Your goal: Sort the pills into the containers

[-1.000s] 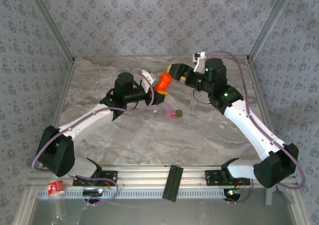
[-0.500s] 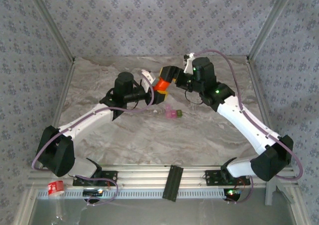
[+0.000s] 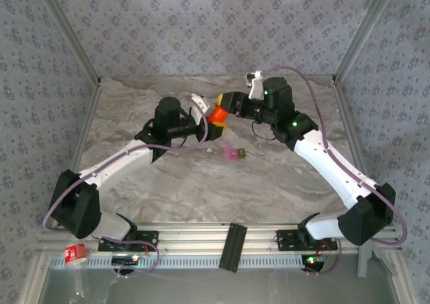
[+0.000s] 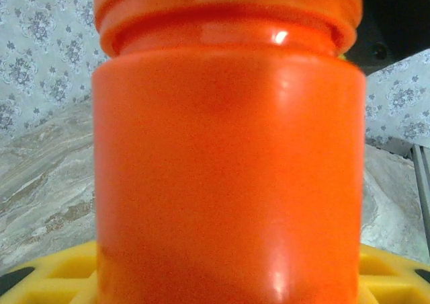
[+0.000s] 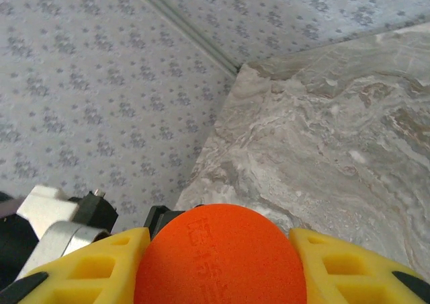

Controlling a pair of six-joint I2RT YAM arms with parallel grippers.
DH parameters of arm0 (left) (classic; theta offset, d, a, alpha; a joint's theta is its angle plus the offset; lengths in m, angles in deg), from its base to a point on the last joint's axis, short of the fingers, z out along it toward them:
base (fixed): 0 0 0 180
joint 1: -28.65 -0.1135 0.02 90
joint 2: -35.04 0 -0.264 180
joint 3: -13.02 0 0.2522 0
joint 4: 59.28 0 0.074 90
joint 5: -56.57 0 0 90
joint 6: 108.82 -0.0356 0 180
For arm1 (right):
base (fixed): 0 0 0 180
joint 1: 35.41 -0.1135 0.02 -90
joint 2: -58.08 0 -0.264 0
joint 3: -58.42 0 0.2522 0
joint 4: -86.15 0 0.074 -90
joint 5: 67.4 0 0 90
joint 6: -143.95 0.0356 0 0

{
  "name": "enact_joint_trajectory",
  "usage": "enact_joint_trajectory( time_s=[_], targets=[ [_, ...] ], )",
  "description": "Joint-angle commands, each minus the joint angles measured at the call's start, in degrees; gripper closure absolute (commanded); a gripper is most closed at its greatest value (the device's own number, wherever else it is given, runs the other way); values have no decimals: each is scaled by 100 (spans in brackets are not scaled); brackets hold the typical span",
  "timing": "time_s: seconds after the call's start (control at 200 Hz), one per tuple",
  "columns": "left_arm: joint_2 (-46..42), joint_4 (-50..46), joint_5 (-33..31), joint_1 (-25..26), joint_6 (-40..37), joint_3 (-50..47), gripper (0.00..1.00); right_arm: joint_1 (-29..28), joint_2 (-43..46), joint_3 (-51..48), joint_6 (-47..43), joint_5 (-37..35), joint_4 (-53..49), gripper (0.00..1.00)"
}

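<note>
The orange bottle (image 3: 216, 114) is held clear of the table (image 3: 201, 183) by its body in the left claw (image 3: 208, 118), which is closed on it. Its cap end is turned toward the right claw (image 3: 224, 105). In the right wrist view that claw's yellow fingers (image 5: 87, 270) are pressed against both sides of the cap (image 5: 216, 247), so it is taken to be closed on the cap. The containers (image 3: 233, 153), a joined pink and green pair, lie on the table just below the bottle, on the side of the arm bases, and are touched by neither claw. No pills can be seen; they are judged to be inside the bottle. The step in hand is judged to be the unscrewing of the cap. A firm hold should be kept on the body, so that the bottle is not turned along with the cap. The twist is best made about the bottle's own axis, with no sideways pull. The cap should be drawn off along that axis only once it is felt to be loose. The mouth should be kept raised so that nothing is spilled. The cap is best put down on the side of the bottle away from the containers.
</note>
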Motion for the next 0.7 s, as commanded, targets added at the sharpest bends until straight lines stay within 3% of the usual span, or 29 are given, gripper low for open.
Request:
enact_joint_trajectory(
  time_s=[0.0,0.125,0.29,0.52,0.695],
  targets=[
    [-79,305,207,30,-45,58,100,517,254,-393,-1097,819,1167,68],
    [-79,287,277,28,-51,27,100,857,303,-760,-1330,1839,1855,65],
    [-83,287,343,26,-67,14,100,886,303,-773,-1418,1906,1759,65],
    [-86,246,320,27,-53,14,100,950,344,-1057,-874,1442,2107,66],
    [-135,139,148,27,-27,11,100,1254,611,-1182,-784,221,1059,63]
  ],
)
